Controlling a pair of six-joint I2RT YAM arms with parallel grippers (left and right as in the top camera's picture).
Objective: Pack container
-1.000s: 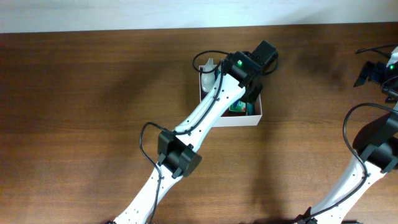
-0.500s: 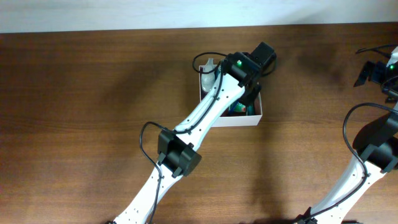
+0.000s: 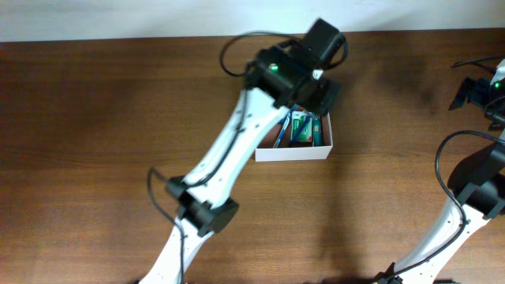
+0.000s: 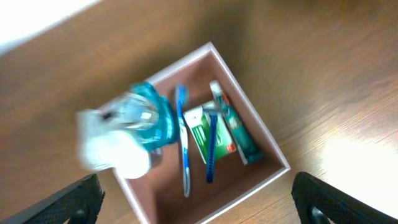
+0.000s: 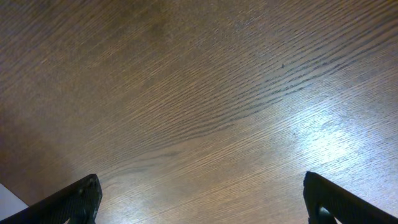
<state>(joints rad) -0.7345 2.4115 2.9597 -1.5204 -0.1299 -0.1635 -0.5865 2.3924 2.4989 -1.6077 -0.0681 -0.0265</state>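
The container (image 4: 243, 192) is a square white-walled box with a pinkish-brown inside, seen from above in the left wrist view. In it stand or lie a clear bottle with a white top (image 4: 134, 127), a blue toothbrush, a blue razor, a green packet (image 4: 208, 134) and a thin tube (image 4: 235, 127). My left gripper (image 4: 199, 211) hangs open above the box, holding nothing. From overhead the container (image 3: 292, 155) lies partly under the left gripper (image 3: 322, 96), and the bottle is hidden. My right gripper (image 5: 202, 205) is open over bare wood, far right of the box (image 3: 473, 91).
The brown wooden table (image 3: 102, 118) stretches all round the box. A white wall strip runs along the table's far edge (image 3: 118, 20). The right arm and its cables (image 3: 465, 181) stand at the right edge.
My left gripper has opened and lifted up out of the container, leaving the bottle inside it. The left arm swung higher. The right arm has not moved.
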